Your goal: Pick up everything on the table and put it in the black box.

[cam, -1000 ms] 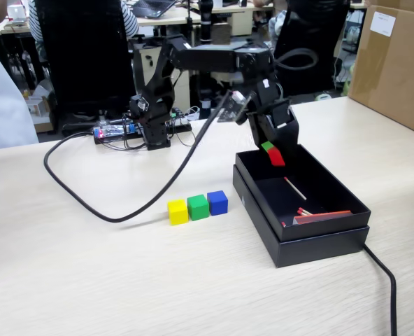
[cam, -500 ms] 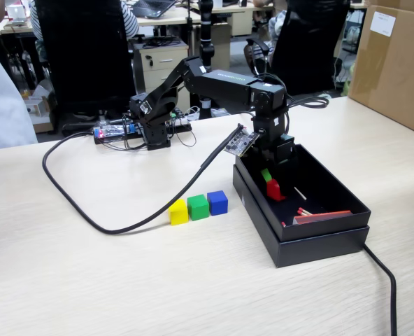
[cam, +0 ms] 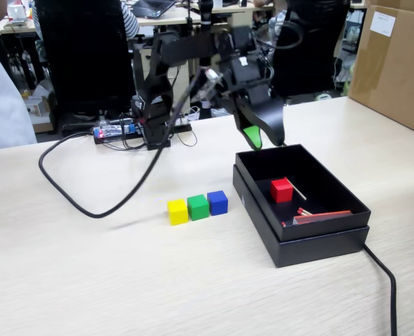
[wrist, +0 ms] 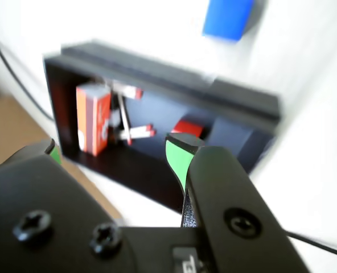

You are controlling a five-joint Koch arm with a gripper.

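Note:
The red cube (cam: 281, 190) lies on the floor of the black box (cam: 312, 241), also seen as a red patch (wrist: 187, 128) in the wrist view. On the table (cam: 123, 280), left of the box, a yellow cube (cam: 177, 211), a green cube (cam: 198, 206) and a blue cube (cam: 217, 201) sit in a row. The blue cube (wrist: 228, 18) shows at the top of the wrist view. My gripper (cam: 260, 140) hangs open and empty above the box's far-left corner; its green-lined fingertips (wrist: 178, 153) stand wide apart.
Matchsticks (cam: 306, 210) and an orange matchbox (cam: 322, 217) lie in the box. A black cable (cam: 88, 203) loops across the table on the left, another (cam: 382, 276) runs off the front right. A brown carton (cam: 392, 63) stands at the right; the arm base (cam: 151, 119) is behind.
The gripper has let go of the red cube, which now rests in the box. The arm has risen and pulled back to above the box's far-left corner.

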